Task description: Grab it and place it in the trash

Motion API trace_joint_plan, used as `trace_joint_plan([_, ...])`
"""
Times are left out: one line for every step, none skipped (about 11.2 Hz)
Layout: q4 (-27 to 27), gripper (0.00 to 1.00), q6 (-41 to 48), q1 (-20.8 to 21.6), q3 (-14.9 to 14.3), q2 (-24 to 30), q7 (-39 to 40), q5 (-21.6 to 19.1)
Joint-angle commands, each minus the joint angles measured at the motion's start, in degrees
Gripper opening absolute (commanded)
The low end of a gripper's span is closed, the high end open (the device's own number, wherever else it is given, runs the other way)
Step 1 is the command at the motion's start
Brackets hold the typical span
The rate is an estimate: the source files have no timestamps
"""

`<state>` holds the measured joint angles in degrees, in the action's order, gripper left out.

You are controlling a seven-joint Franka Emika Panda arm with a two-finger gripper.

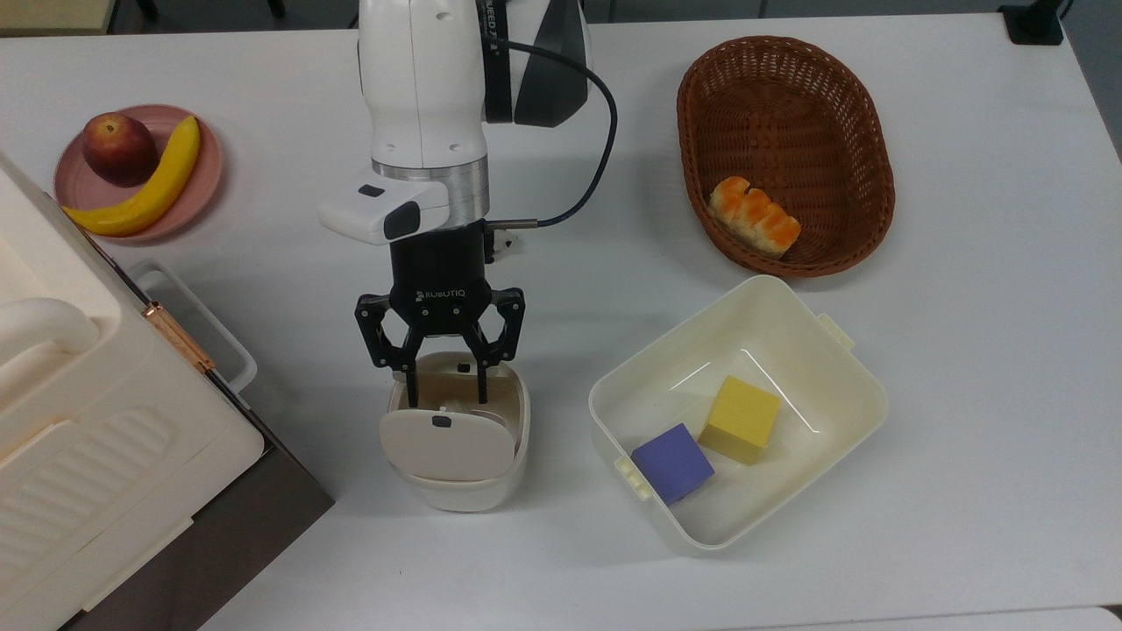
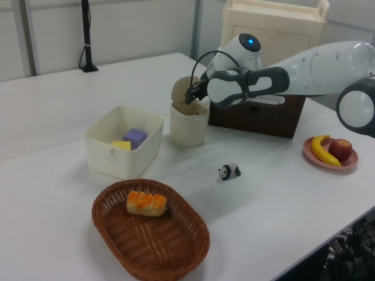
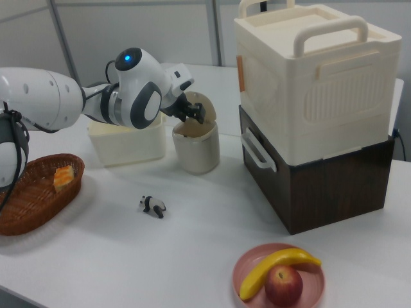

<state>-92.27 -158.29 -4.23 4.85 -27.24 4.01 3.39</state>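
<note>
Top view: black tool [image 1: 444,391] spread over smooth rounded trash [image 1: 459,482].
</note>
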Motion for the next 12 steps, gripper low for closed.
trace_joint_plan([0.60, 1.00, -0.79, 0.09, 0.16, -0.45, -0.75, 1.18])
trace_joint_plan([0.52, 1.00, -0.70, 0.01, 0.25, -0.27, -0.75, 1.18])
trace_joint_plan([0.43, 1.00, -0.61, 0.01, 0.25, 0.16, -0.84, 1.09])
trace_joint_plan([-0.27, 1.00, -0.26, 0.01, 0.25, 1.30, -0.84, 1.00])
trace_joint_plan([-1.84, 1.00, 0.17, 0.01, 0.25, 3.57, -1.02, 0.83])
trace_joint_plan([-4.47, 1.00, 2.01, 0.01, 0.25, 6.82, -1.02, 0.65])
trace_joint_plan([-5.89, 1.00, 6.98, 0.09, 0.25, 10.42, -1.10, 0.30])
trace_joint_plan([-5.99, 1.00, 16.95, 0.09, 0.25, 14.11, -1.10, 0.30])
trace_joint_plan([-5.55, 1.00, 27.75, 0.18, 0.25, 17.45, -1.19, 0.30])
trace_joint_plan([-5.46, 1.00, 36.65, 0.27, 0.25, 20.61, -1.28, 0.21])
trace_joint_plan([-5.55, 1.00, 44.66, 0.79, 0.25, 23.52, -1.63, 0.21])
trace_joint_plan([-5.55, 1.00, 51.53, 2.36, -0.10, 25.81, -3.37, 0.12])
